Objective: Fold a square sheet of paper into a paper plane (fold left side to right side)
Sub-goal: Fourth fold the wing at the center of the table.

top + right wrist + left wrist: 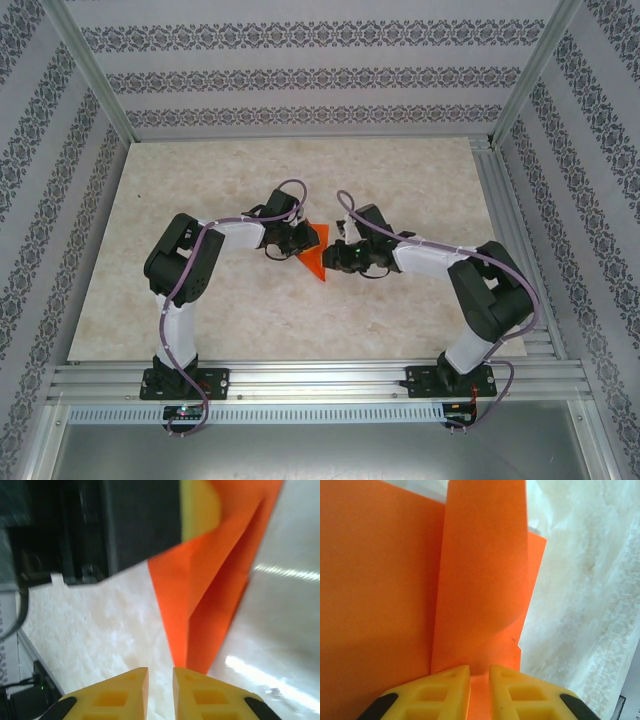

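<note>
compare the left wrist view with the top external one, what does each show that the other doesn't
Left wrist: a raised folded flap on the square sheet of paper, with the left gripper pressing on its base. Top external: the right gripper at the paper's other side, and patterned walls around the table. Both: the orange paper, left gripper and pale table.

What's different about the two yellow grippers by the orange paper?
The left gripper has the paper under its fingertips and seems to hold it down; the right gripper has bare table showing in its gap. The left gripper sits over a broad part of the paper; the right gripper faces the paper's sharp point, which ends right at its fingertips. Both have yellow fingertips standing close together.
</note>
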### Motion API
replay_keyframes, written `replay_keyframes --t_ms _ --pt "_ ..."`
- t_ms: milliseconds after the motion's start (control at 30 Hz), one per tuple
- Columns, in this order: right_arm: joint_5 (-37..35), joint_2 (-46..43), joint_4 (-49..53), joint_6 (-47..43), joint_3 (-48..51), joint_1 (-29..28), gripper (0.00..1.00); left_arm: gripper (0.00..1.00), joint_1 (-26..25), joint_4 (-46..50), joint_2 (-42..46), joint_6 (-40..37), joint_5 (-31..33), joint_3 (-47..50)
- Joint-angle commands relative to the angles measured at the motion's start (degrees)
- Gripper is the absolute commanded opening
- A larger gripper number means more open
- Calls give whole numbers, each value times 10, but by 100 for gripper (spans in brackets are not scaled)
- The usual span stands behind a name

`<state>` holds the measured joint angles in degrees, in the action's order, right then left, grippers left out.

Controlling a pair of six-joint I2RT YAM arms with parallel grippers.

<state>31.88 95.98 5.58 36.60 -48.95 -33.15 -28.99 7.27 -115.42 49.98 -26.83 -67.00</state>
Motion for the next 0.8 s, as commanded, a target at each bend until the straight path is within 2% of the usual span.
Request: replay_keyframes --t_ms 0,267,767 --pt "18 21 -62 29 -14 -21 19 21 -10 27 -39 3 36 19" --pt "-4 68 -35 8 -45 -21 19 21 -12 31 -40 -1 35 15" --pt "-10 85 -30 4 -26 -21 19 21 -12 36 -39 -4 38 12"
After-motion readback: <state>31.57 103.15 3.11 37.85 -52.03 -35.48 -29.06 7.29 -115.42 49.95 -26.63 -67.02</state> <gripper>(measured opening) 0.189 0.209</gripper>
